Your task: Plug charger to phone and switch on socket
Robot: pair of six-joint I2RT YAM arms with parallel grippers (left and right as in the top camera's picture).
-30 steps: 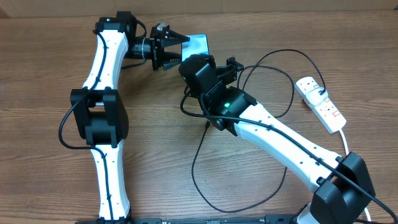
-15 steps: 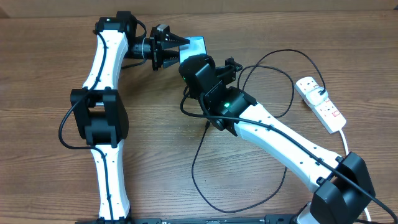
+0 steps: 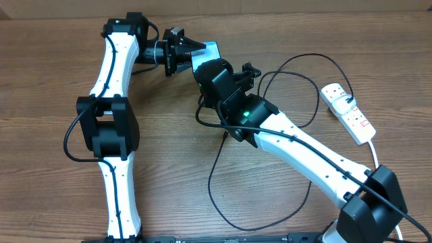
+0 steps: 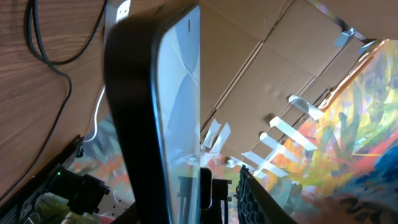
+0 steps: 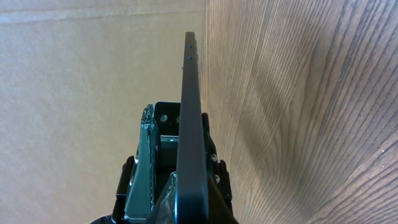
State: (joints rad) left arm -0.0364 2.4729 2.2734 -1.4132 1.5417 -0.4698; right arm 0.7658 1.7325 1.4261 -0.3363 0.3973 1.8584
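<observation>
The phone [image 3: 208, 48] is held on edge above the far middle of the table. My right gripper [image 3: 204, 62] is shut on its lower end; in the right wrist view the phone [image 5: 188, 124] rises edge-on from those jaws [image 5: 180, 186]. My left gripper [image 3: 194, 48] is open around the phone's other end. In the left wrist view the screen [image 4: 177, 112] stands between its fingers [image 4: 193, 205], with a gap to the right finger. The black charger cable [image 3: 210, 181] lies looped on the table, its plug end hidden under my right arm. The white socket [image 3: 347, 111] lies at the far right.
The socket's thick white cord [image 3: 374, 152] runs toward the front right. Cable loops [image 3: 317, 101] spread between my right arm and the socket. A cardboard wall stands behind the table. A stretch of black cable [image 4: 43, 50] shows on the wood in the left wrist view.
The phone has shifted a little left, deeper between my left gripper's fingers, and those fingers have narrowed around it. My right arm moved slightly left with it.
</observation>
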